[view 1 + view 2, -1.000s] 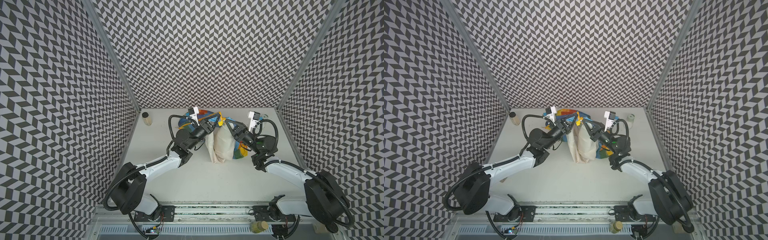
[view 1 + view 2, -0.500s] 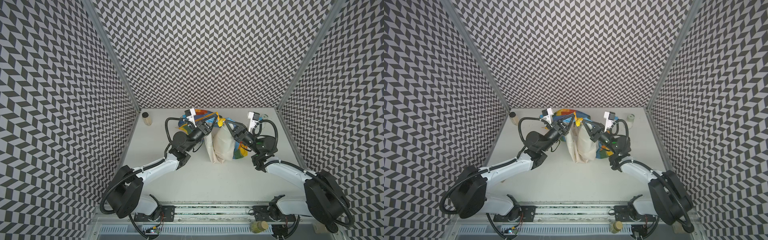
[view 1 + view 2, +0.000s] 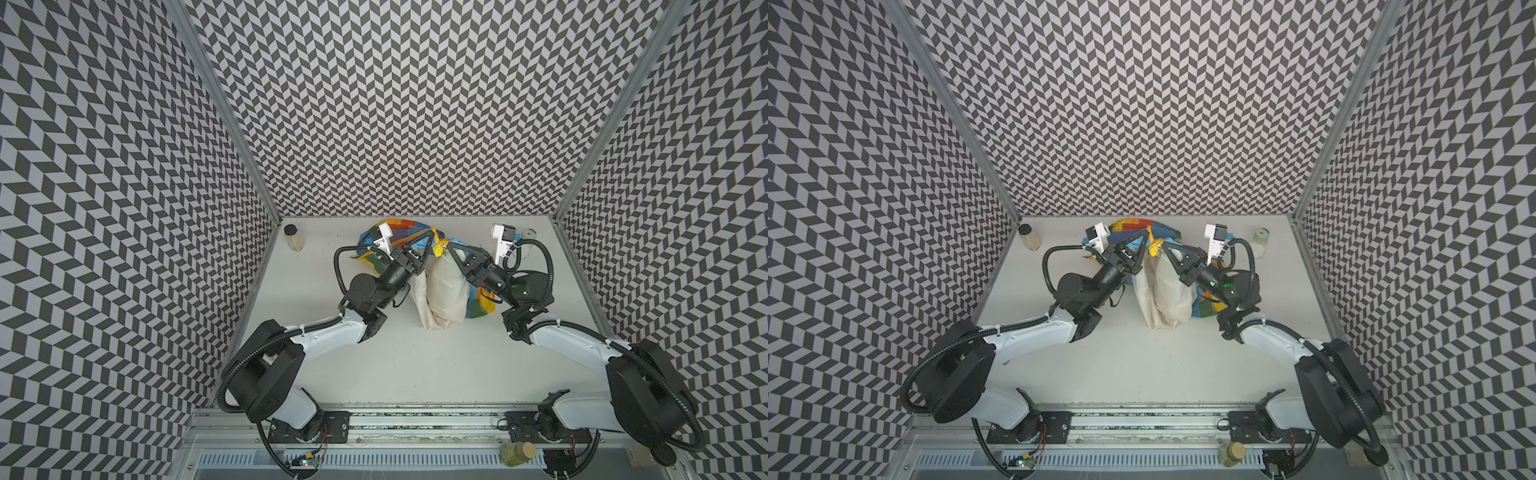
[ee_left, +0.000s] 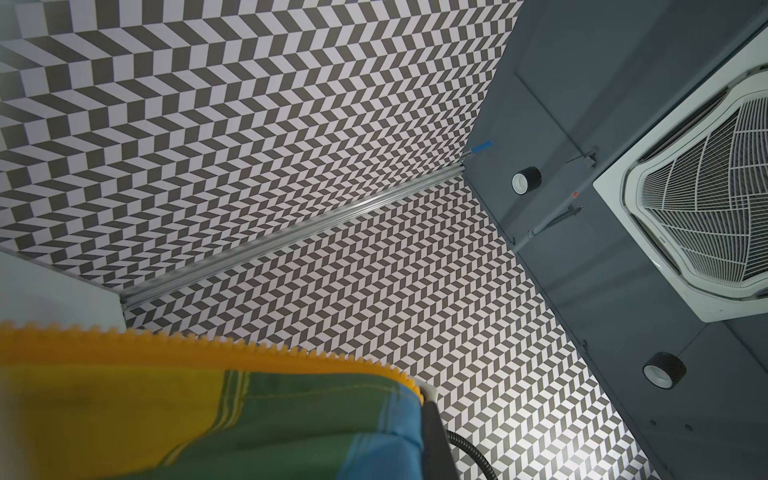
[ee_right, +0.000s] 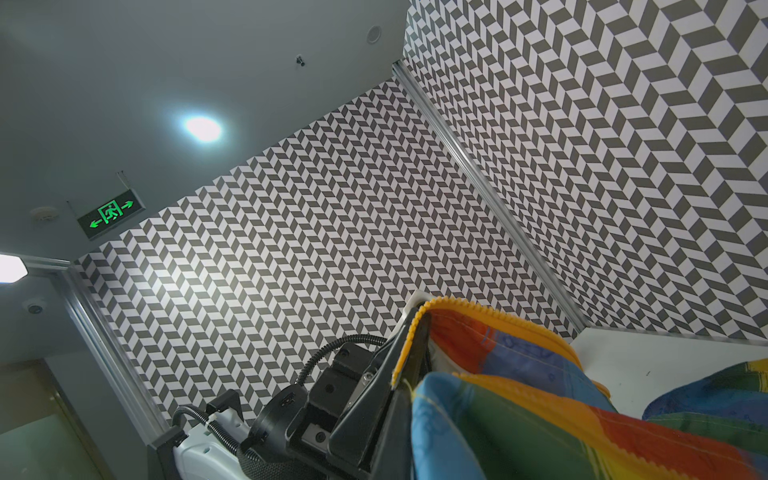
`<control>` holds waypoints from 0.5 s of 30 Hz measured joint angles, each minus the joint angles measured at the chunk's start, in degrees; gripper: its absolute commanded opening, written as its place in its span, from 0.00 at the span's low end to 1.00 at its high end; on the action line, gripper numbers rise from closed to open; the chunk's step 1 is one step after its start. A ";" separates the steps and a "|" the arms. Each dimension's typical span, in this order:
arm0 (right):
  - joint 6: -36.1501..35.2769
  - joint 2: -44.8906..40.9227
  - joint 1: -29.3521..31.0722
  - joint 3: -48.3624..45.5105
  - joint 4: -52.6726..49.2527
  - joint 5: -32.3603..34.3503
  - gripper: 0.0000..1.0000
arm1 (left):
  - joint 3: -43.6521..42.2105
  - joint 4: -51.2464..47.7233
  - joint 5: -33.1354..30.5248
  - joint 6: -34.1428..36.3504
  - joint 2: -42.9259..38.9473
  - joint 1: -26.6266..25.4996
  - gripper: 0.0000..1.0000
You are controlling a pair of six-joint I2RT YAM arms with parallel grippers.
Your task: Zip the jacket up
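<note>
The jacket point(image 3: 444, 291) point(image 3: 1167, 291) hangs lifted at the back of the table, cream lining toward me and rainbow bands point(image 3: 401, 229) bunched behind. My left gripper point(image 3: 428, 237) point(image 3: 1144, 237) is shut on the jacket's left front edge. Close beside it, my right gripper point(image 3: 449, 246) point(image 3: 1165, 246) is shut on the right front edge. In the left wrist view the orange-yellow zipper strip point(image 4: 208, 347) runs along green and blue fabric point(image 4: 249, 415) into the left gripper point(image 4: 423, 395). In the right wrist view the right gripper point(image 5: 415, 320) pinches the zipper strip point(image 5: 490, 309).
A dark-lidded jar point(image 3: 293, 237) stands at the back left by the wall. A pale jar point(image 3: 1261, 242) stands at the back right behind my right arm. Another jar point(image 3: 515, 453) sits on the front rail. Patterned walls close in three sides of the table point(image 3: 415, 365).
My left arm has shifted slightly, taking its jacket edge a little leftward. The right arm has stayed put and both grips are unchanged.
</note>
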 measured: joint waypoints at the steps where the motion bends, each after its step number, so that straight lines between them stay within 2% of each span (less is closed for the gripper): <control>1: 0.00 0.00 0.00 0.02 0.00 -0.02 0.00 | -0.20 0.39 -0.17 -0.22 0.00 0.00 0.00; 15: -0.07 0.00 0.92 0.28 0.00 0.04 0.00 | -0.24 1.66 -1.31 -0.44 1.44 -0.92 0.00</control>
